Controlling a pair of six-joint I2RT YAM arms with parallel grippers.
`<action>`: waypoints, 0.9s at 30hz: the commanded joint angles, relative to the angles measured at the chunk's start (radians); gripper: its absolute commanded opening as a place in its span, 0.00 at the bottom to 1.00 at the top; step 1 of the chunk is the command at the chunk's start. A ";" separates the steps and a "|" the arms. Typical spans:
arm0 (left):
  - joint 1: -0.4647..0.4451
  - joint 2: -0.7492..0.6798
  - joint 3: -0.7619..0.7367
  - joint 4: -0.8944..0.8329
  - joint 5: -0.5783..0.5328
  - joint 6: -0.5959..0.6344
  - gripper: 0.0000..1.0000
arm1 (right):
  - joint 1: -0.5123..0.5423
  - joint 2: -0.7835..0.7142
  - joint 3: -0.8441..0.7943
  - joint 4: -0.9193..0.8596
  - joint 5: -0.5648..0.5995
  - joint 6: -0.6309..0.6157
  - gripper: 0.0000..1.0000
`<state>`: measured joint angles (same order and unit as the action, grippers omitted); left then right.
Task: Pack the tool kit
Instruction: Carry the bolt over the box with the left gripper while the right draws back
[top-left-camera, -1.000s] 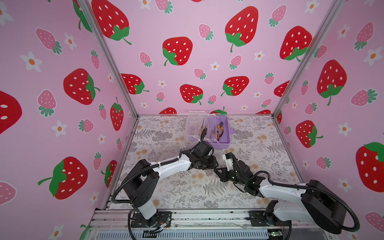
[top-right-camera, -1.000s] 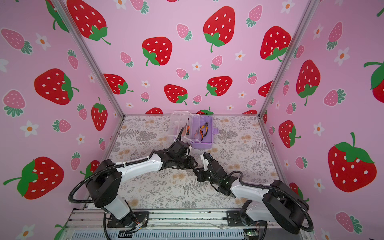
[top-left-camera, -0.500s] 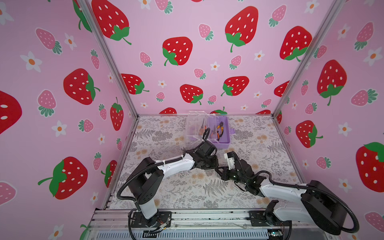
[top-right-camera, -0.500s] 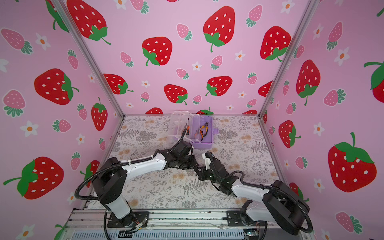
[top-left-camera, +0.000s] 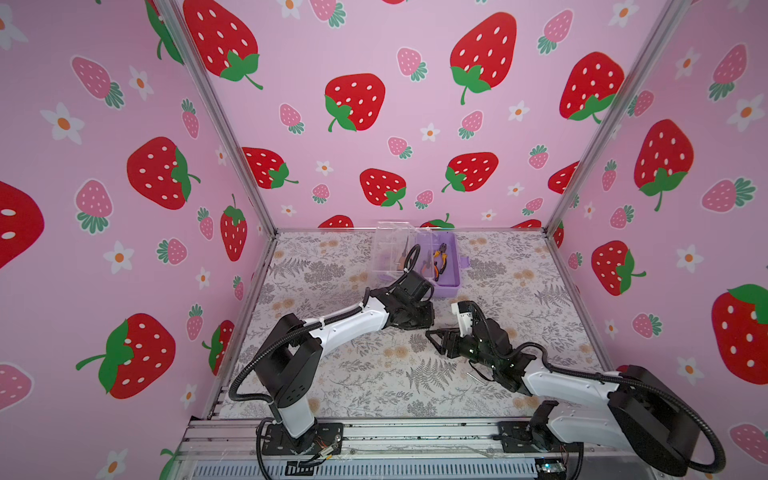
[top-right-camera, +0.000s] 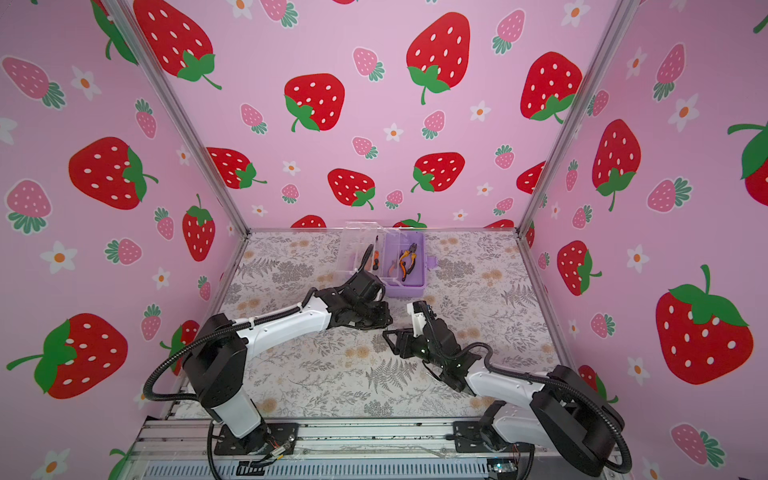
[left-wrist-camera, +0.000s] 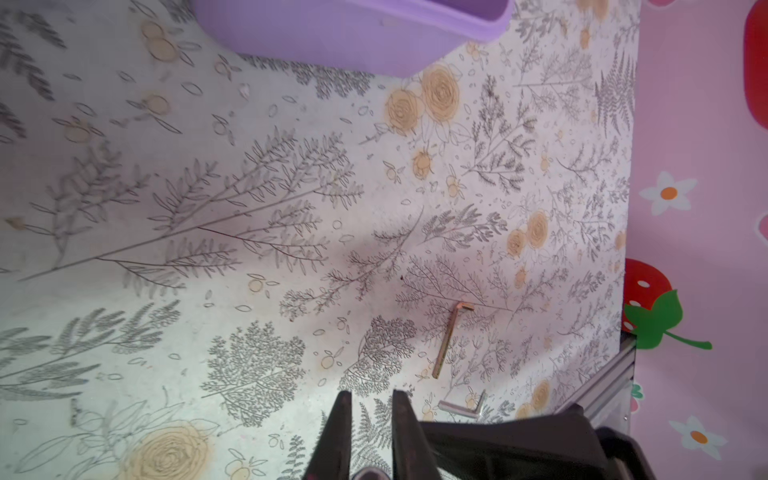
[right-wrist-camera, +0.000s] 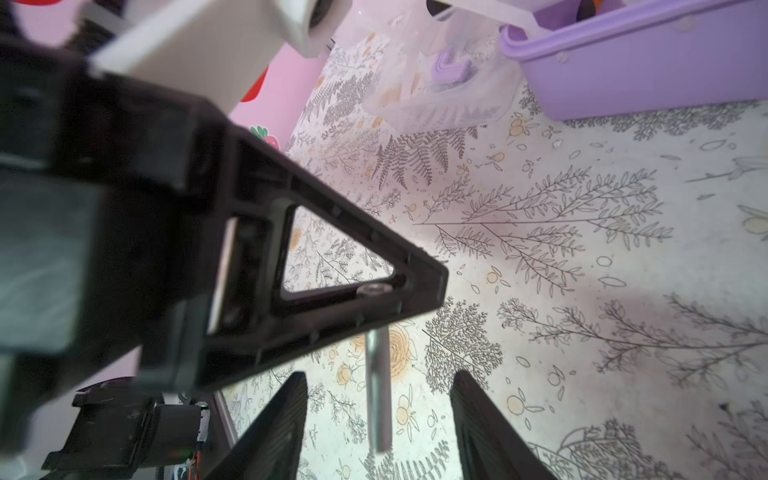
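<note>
Over floral tabletop (top-left-camera: 374, 374), left claw (left-wrist-camera: 369, 401) pinches metal bit (right-wrist-camera: 379, 415) inside the spread right claw (right-wrist-camera: 379, 376).

Box (top-left-camera: 446, 286): lilac, open, just beyond the left gripper (left-wrist-camera: 371, 395).
Lid (top-left-camera: 390, 249): clear, standing open beside the box.
Pliers (top-left-camera: 439, 259): orange handles, lying inside the box.
Bit (right-wrist-camera: 379, 415): steel, pinched by the left gripper, hanging between the right gripper's (right-wrist-camera: 379, 374) spread fingers, touching neither.
Keys: gold key (left-wrist-camera: 451, 338) and silver key (left-wrist-camera: 463, 405), lying flat just off the left fingertips.
</note>
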<state>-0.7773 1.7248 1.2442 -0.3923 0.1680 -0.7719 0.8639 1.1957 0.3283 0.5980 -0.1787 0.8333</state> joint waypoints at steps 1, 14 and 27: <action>0.036 -0.043 0.056 -0.094 -0.076 0.051 0.00 | -0.008 -0.050 -0.031 -0.024 0.025 -0.013 0.62; 0.175 -0.173 0.249 -0.324 -0.324 0.202 0.00 | -0.064 -0.204 -0.157 -0.144 0.105 -0.052 0.70; 0.297 0.231 0.767 -0.451 -0.433 0.347 0.00 | -0.139 -0.271 -0.155 -0.223 0.105 -0.165 0.71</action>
<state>-0.4953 1.8526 1.8877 -0.7475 -0.2157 -0.4793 0.7391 0.9543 0.1726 0.4000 -0.0864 0.7071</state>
